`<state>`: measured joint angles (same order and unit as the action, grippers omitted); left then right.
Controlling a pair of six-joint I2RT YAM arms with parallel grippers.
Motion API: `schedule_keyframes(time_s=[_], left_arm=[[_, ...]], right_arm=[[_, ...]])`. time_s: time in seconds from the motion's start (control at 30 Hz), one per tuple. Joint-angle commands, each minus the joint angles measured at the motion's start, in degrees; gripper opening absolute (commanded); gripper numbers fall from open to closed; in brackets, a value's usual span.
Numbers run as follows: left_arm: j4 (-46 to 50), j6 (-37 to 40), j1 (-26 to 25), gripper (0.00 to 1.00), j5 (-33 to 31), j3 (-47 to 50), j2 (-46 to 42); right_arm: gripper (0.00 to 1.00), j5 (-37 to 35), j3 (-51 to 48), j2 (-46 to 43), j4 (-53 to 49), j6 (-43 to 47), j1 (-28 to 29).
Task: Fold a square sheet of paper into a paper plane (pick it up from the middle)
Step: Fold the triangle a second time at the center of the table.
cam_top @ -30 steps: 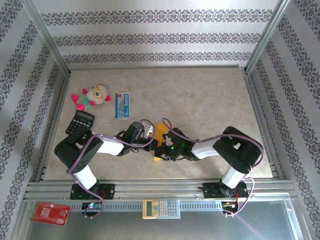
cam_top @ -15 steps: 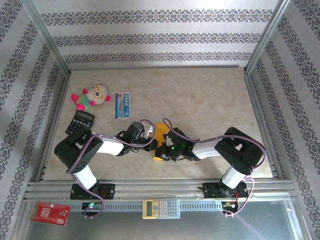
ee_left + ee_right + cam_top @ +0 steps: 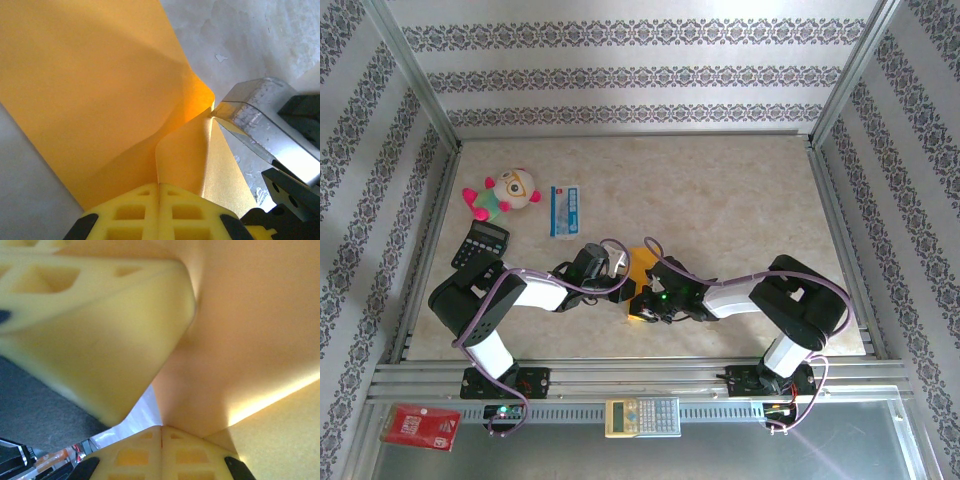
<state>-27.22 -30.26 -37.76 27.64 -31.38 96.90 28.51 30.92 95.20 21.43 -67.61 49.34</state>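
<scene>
Down at the near rail sit a beige calculator (image 3: 642, 417) and a red packet (image 3: 420, 427), both off the table (image 3: 740, 200) and out of harm's way. Just beyond the near edge the two arms meet: the left gripper (image 3: 623, 292) and right gripper (image 3: 645, 303) are almost touching, each clamped shut on the square sheet of paper (image 3: 640, 262), which stands bunched up between them rather than lying flat. From the left wrist the sheet (image 3: 100, 85) rises out of the closed pads (image 3: 159, 187) in a buckled fold; from the right wrist it (image 3: 250, 330) runs into that gripper's shut pads (image 3: 161, 429), with the other arm's yellow finger (image 3: 100, 340) pressed close. With two pinches so near each other, I'd worry that a pull apart tears the thin sheet, or a twist sets a crooked crease; the fingers could also knock together. There is little room nearward, plenty toward the far and right side. The black calculator (image 3: 480, 245), blue-and-white packet (image 3: 565, 210) and plush toy (image 3: 505, 192) lie well apart, far left.
</scene>
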Motion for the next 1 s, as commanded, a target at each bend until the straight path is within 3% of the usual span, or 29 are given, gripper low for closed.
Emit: schedule_keyframes(time_s=[0.0,0.4,0.63,0.97], left_arm=[[10.0,2.0,0.8,0.00,-7.7,1.1,3.7],[10.1,1.7,0.8,0.00,-8.4,1.3,3.9],[10.1,1.7,0.7,0.00,-8.7,1.1,4.0],[10.0,1.8,0.7,0.00,-8.3,0.9,4.2]], right_arm=[[0.04,-2.2,0.2,1.8,-6.7,-0.4,1.3],[0.04,-1.5,2.2,-0.1,-11.3,0.7,2.3],[0.04,0.1,2.1,-3.4,-8.4,0.0,2.0],[0.04,0.9,-0.2,-10.9,-9.2,4.5,-10.3]])
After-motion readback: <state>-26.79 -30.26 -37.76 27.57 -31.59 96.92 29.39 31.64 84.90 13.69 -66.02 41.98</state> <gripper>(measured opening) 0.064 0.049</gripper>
